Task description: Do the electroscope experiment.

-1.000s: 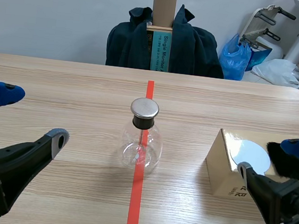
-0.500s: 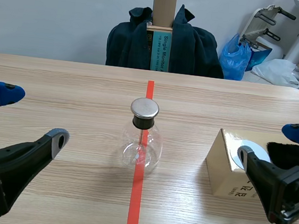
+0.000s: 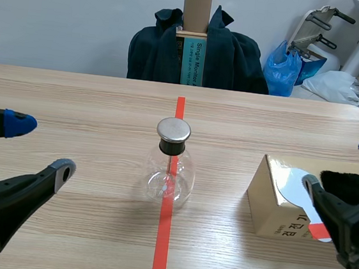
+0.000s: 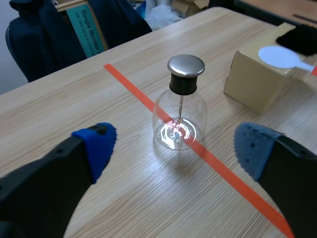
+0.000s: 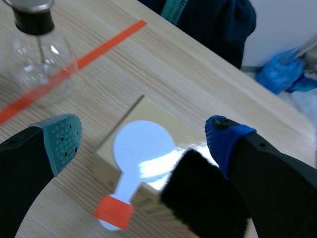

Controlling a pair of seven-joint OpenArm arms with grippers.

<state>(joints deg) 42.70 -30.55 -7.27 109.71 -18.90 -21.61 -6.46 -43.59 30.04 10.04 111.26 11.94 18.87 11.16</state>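
The electroscope, a clear glass flask (image 3: 170, 172) with a metal cap and a thin rod inside, stands on the red centre line. In the left wrist view the flask (image 4: 179, 116) lies just ahead of my open left gripper (image 4: 174, 145). At the right a cardboard box (image 3: 268, 205) carries a white round paddle (image 3: 292, 183) with a red handle end, and a black furry cloth (image 3: 352, 185) beside it. My right gripper (image 5: 143, 138) hovers open over the paddle (image 5: 142, 148) and the cloth (image 5: 208, 198). Neither gripper holds anything.
A chair draped with a dark jacket (image 3: 198, 46) and holding a tall cardboard box stands behind the table's far edge. Bags and boxes (image 3: 327, 73) lie on the floor at the back right. The right table edge is near the box.
My right gripper has drifted to the right and slightly up, uncovering the paddle's red handle end. The left gripper has shifted only slightly. The flask has not moved.
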